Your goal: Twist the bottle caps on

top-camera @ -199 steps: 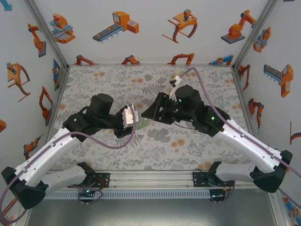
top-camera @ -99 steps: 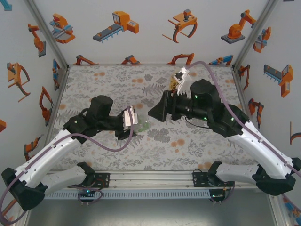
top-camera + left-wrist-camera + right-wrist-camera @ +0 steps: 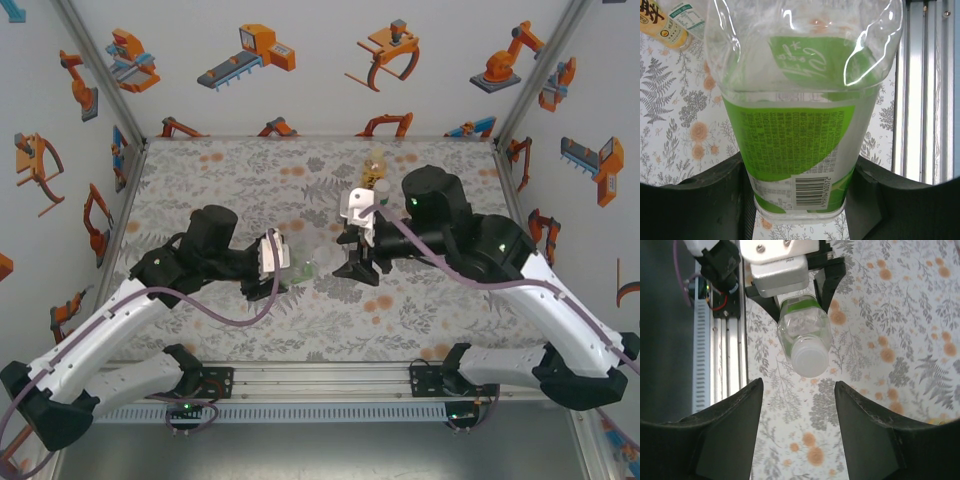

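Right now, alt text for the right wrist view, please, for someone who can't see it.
The left gripper holds a clear green-labelled bottle, its white cap facing the camera. The right gripper, open, frames the floral table below the cap, not touching it.

Surface [image 3: 220, 170]: white ground, grey fern and leaf print, scattered orange blossoms.
Green-labelled bottle [image 3: 800, 145]: clear plastic; bright green label with white script and fine dark print; white patch low down with a black barcode.
Its cap [image 3: 810, 360]: milky white.
Amber-yellow bottle [image 3: 662, 27]: yellow-orange, dark lettering.
Left end effector [image 3: 797, 197], right end effector [image 3: 797, 425]: matt black fingers.
Arms [image 3: 110, 330]: white shells, black joints.
Walls [image 3: 300, 60]: white, with orange-and-grey robot drawings.
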Robot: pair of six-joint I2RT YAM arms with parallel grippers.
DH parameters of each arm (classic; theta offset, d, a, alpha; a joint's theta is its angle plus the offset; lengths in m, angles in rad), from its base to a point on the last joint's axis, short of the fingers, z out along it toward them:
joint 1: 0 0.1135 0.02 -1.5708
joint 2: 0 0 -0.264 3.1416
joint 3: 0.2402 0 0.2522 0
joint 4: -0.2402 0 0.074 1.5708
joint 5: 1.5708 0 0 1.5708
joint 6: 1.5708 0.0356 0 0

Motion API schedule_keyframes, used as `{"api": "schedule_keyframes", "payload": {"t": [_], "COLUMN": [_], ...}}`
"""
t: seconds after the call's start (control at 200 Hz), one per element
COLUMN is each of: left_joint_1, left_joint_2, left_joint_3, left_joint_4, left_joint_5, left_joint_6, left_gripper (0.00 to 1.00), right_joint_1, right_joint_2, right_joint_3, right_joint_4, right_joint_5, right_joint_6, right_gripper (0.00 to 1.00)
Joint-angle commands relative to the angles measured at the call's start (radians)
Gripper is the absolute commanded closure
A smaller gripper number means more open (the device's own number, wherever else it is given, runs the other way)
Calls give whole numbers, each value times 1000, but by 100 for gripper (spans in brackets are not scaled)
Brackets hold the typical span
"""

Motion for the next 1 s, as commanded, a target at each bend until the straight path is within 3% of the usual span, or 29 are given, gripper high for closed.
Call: {"api": "schedule_keyframes", "payload": {"t": [0.0,0.706,0.996], "left_joint_1": [-6,-7,-6], "left_joint_2": [-22,-20,-14], "left_joint_3": [-17,-11,-11], "left_joint_4": [-17,-36,-22], "left_joint_5": [36,22,15], "left_joint_6": [7,11,11], "left_gripper": [100,100,100], "right_joint_1": [5,29,55], "right_joint_2": [36,74,57], "right_joint_3": [25,-28,-72], "right_joint_4": [-15,104,122], "right_joint_5": [-65,-92,-12], "right_joint_6": [-146,-102,-8], "right_gripper": [45,54,74]}}
